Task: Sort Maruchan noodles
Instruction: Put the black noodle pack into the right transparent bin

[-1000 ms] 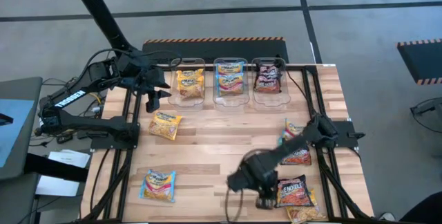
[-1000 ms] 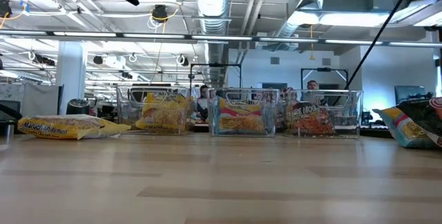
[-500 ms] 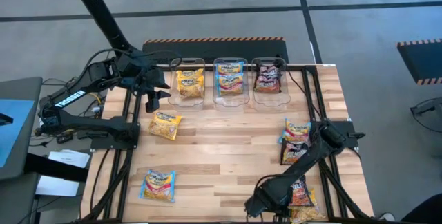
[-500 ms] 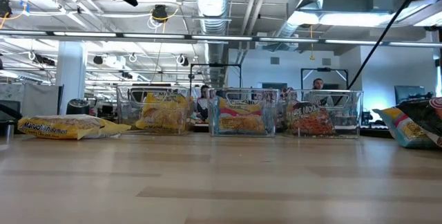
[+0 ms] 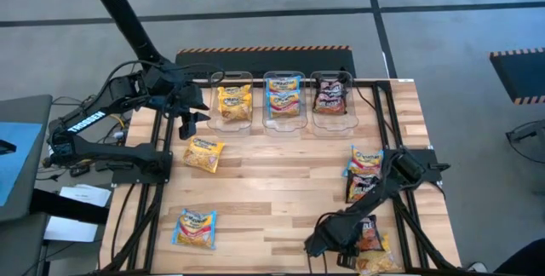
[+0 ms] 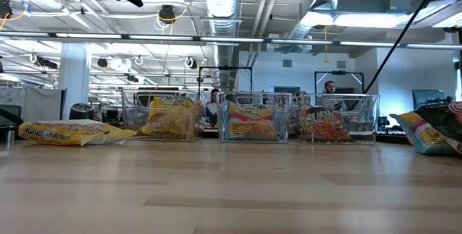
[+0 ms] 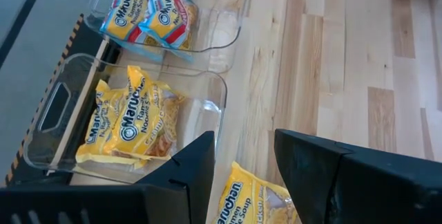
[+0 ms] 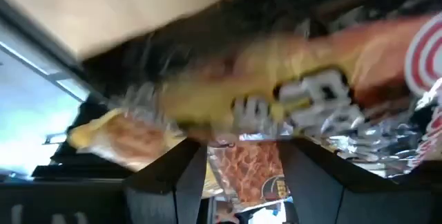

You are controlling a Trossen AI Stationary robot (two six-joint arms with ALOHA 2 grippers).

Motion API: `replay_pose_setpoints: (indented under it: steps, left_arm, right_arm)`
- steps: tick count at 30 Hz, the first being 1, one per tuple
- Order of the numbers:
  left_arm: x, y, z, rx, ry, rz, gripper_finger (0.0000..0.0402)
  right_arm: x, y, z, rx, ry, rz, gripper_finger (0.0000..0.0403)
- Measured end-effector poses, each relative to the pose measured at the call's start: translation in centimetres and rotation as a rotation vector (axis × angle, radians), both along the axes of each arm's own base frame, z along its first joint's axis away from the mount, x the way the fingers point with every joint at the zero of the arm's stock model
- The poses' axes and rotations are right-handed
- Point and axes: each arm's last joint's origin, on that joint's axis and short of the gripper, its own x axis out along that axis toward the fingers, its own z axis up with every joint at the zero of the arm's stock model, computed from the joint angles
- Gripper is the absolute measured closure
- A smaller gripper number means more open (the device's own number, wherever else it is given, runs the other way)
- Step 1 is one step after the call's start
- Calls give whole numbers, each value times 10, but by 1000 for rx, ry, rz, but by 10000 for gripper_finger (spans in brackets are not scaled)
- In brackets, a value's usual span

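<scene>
Dark packet (image 5: pixel 368 232): lies at the near right corner of the surface (image 5: pixel 281 182), partly on a yellow packet (image 5: pixel 375 263) at the very edge.
Other loose packets: a light blue one (image 5: pixel 366 158) and a dark one (image 5: pixel 363 186) overlap on the right side; a yellow one (image 5: pixel 203 153) lies on the left, a blue-pink one (image 5: pixel 195 227) near the front left.
Sorted packets: yellow ones in the left bin (image 5: pixel 232 102), blue-pink ones in the middle bin (image 5: pixel 283 97), dark ones in the right bin (image 5: pixel 332 95).
Right end effector (image 5: pixel 345 255): low over the near right corner, beside the dark packet; fingers (image 8: pixel 166 182) are spread, with a packet seen close between them, contact I cannot tell.
Left end effector (image 5: pixel 186 127): waits above the left side, next to the left bin; its fingers (image 7: pixel 197 165) are spread and hold nothing.
</scene>
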Motion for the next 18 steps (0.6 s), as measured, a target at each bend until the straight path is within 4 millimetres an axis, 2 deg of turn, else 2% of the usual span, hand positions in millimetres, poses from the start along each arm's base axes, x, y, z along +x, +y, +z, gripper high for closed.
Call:
replay_pose_setpoints:
  steps: [3, 6, 15, 18]
  left_arm:
    - [0, 0, 0, -1, 0, 0, 260]
    - [0, 0, 0, -6, -2, 6, 260]
    - [0, 0, 0, -8, -2, 8, 260]
    - [0, 0, 0, -7, -2, 8, 260]
  right_arm:
    - [0, -5, -9, 6, 14, -39, 198]
    - [2, -8, -10, 11, 14, -61, 218]
    - [10, -16, -10, 28, 18, -98, 384]
    - [11, -16, -8, 29, 23, -102, 391]
